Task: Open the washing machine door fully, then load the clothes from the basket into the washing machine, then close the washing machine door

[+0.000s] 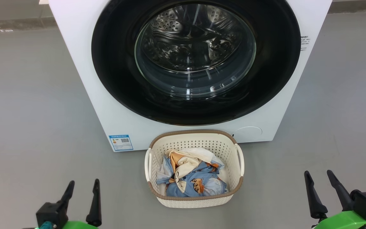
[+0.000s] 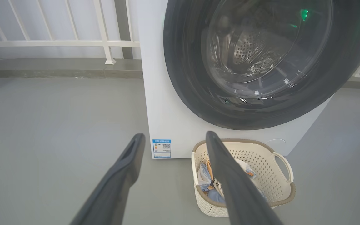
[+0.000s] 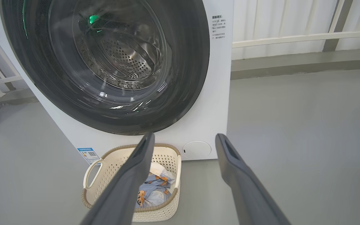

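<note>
Grey floor (image 1: 30,105) broad around basket (image 1: 194,202)

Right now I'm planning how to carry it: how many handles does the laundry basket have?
2. The laundry basket has one handle on its left side and another on its right; none appears hidden.

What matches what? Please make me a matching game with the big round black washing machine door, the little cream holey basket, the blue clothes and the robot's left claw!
Things:
1. the washing machine door, big and round, with a glossy black rim and clear glass
2. the basket, small, cream-white perforated plastic with a brown rim
3. the clothes, soft light-blue and cream cloth
4. the left gripper, with two long dark fingers

States:
A. lying in the basket
B. shut
C. open, holding nothing
D. on the grey floor, before the white washing machine

Pairs: 1-B, 2-D, 3-A, 4-C
</note>
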You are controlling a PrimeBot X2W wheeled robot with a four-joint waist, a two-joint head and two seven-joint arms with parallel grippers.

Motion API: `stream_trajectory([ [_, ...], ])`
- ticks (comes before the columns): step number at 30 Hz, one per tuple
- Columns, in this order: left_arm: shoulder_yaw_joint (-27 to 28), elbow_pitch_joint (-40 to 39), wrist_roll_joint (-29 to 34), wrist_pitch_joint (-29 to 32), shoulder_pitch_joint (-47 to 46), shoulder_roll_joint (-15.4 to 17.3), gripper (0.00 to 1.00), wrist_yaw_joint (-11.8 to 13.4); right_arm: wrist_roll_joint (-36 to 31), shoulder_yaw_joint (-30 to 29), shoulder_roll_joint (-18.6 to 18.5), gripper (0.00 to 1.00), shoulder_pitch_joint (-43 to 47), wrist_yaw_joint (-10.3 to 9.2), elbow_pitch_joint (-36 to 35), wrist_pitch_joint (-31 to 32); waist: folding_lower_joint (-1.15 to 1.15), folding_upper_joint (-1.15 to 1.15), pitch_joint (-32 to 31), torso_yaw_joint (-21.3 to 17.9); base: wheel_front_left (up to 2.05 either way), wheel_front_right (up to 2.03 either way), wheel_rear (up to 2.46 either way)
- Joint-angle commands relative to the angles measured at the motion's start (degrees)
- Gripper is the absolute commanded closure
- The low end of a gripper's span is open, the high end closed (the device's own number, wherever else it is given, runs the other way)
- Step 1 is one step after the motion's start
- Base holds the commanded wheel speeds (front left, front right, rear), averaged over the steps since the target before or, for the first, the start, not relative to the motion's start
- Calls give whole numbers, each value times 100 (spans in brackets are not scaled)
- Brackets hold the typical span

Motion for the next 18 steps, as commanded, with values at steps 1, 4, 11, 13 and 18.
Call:
stream_trajectory([
  [1, 126, -174, 188, -89, -213, 127, 0, 42, -176, 138, -96, 0, -51, 8, -182, -103, 0, 0, -3, 1, 0, 0, 0],
  [4, 99, -195, 400, -140, -213, 150, 0, 73, -390, 144, -83, 0, -46, 8, -221, -153, 0, 0, -5, 3, 0, 0, 0],
  [11, 76, -222, 877, -259, -213, 194, 0, 124, -879, 106, -44, 0, -18, 8, -288, -270, 0, 0, -3, 8, 0, 0, 0],
  [13, 72, -229, 1019, -293, -210, 205, 0, 133, -1028, 93, -32, 0, -2, 8, -308, -304, 0, 0, -2, 9, 0, 0, 0],
  [18, 70, -262, 1378, -378, -215, 220, 0, 163, -1371, 55, -4, 0, 27, 9, -331, -387, 0, 0, 11, 16, 0, 0, 0],
])
